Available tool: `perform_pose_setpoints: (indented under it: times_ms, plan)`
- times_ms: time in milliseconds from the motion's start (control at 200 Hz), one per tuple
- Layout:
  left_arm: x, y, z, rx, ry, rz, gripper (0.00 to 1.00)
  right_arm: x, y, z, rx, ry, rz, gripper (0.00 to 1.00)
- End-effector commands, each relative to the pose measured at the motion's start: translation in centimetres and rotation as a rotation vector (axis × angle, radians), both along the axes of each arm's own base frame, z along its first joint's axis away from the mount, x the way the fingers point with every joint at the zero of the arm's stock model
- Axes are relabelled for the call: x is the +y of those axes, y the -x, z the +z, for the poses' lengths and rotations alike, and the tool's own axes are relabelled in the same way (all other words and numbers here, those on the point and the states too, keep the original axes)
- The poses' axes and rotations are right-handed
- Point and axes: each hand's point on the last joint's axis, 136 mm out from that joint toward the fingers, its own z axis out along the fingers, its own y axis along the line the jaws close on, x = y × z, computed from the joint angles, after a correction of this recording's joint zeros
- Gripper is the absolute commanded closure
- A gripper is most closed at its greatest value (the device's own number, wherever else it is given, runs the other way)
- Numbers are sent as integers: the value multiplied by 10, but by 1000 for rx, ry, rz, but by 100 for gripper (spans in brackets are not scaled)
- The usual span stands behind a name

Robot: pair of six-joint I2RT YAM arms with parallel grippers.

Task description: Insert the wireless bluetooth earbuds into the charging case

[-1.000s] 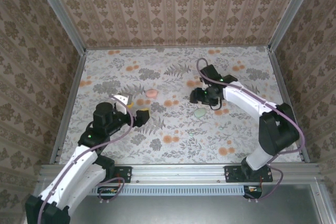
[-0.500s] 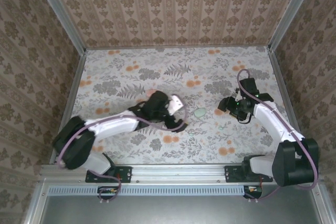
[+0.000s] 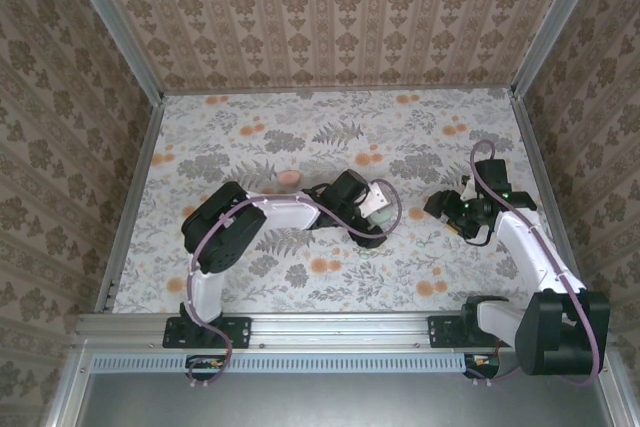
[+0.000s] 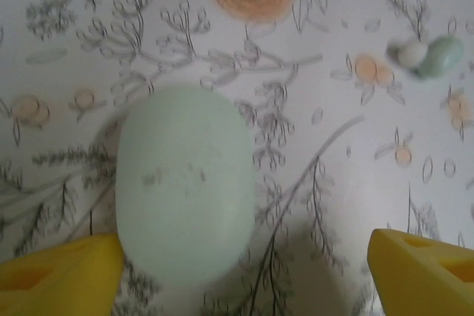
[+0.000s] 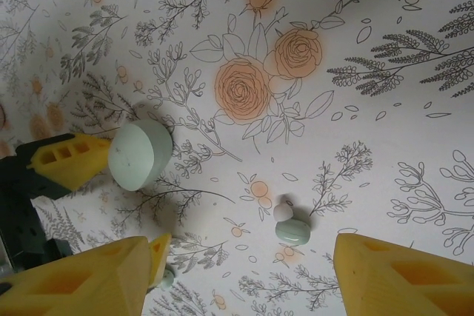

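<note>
Pink and small, a rounded object (image 3: 290,177) lies on the flowered table (image 3: 230,127), left of centre. To its right the left gripper (image 4: 244,275) hangs low over the mint-green charging case (image 4: 185,183), which lies flat on the table. Its yellow fingers (image 4: 59,275) are spread to either side of the case, one just beside the shell and the other well clear. Further right, a mint-and-white earbud (image 5: 290,226) lies apart from the case. The right gripper (image 5: 241,275) hovers above the earbud, jaws spread and gripping nothing.
</note>
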Motion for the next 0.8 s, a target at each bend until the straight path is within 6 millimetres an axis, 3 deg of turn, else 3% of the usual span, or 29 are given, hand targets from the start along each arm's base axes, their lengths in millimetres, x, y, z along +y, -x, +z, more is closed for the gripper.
perform_pose_setpoints:
  times_ms: [0,160,290,555,795]
  plan:
    - [-11,0,-5,29,6,-35,22,5,8,-1,9,-37,23,33]
    - [-9,3,-20,76,-18,-46,39,10,4,0,-5,-82,16,33]
    - [-1,3,-13,100,5,-33,54,19,-3,6,-33,-151,13,33]
    - [22,-3,32,91,153,-31,70,42,-18,23,-103,-289,49,34]
    - [45,-4,68,84,190,-33,71,90,-19,35,-106,-331,176,33]
